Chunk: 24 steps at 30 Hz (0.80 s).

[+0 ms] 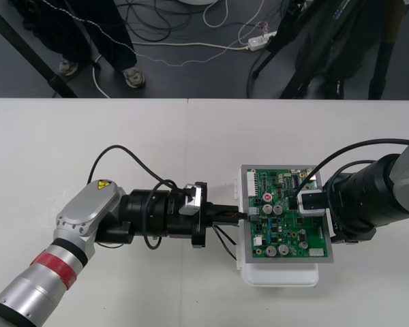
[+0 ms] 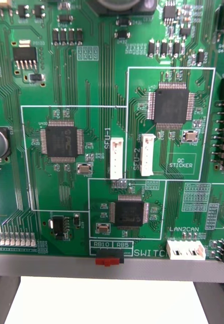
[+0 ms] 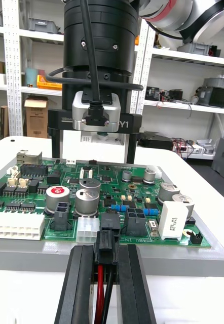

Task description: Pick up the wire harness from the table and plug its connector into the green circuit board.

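Observation:
The green circuit board [image 1: 286,231] sits on its white base [image 1: 279,278] right of the table's middle. My left gripper [image 1: 240,215] reaches it from the left, shut on the harness's black plug [image 3: 108,238]. Red and black wires [image 3: 101,288] run back between the fingers [image 3: 81,283]. The plug's tip meets a black socket at the board's [image 3: 107,187] near edge; I cannot tell whether it is seated. A loop of wires [image 1: 225,244] hangs below the gripper. My right gripper [image 1: 307,201] stands low just beyond the board's [image 2: 112,126] right edge, and the left wrist view shows this other gripper [image 3: 93,158] with its fingers wide apart.
The bare light table [image 1: 123,136] stretches to the left and behind the board. The table's far edge [image 1: 191,99] borders dark floor with cables. The left arm's elbow [image 1: 88,208] lies low over the table's left part.

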### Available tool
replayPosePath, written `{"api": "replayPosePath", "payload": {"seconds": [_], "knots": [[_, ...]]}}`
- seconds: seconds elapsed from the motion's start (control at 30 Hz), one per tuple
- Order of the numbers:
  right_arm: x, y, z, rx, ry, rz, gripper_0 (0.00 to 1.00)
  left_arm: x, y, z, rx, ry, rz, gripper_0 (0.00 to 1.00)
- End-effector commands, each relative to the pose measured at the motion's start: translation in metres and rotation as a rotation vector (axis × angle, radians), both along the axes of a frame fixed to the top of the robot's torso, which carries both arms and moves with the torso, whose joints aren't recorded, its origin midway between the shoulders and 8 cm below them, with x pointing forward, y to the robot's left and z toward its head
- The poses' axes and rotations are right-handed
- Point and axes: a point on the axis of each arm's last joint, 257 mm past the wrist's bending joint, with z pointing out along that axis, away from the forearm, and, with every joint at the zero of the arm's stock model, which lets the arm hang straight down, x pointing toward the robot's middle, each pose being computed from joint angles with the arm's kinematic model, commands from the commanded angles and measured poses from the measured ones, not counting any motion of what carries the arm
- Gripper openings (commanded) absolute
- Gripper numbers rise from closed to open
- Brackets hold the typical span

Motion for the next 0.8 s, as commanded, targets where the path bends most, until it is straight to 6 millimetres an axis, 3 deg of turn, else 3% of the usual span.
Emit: {"api": "replayPosePath", "payload": {"seconds": [0.03,0.8], "knots": [[-0.013,0.012,-0.004,0.024,0.025,0.000,1.00,-0.010,-0.022,0.004,-0.015,-0.060,-0.012,0.00],[0.000,0.016,-0.002,0.036,-0.052,0.007,1.00,-0.013,-0.025,0.002,-0.014,-0.071,-0.017,0.00]]}}
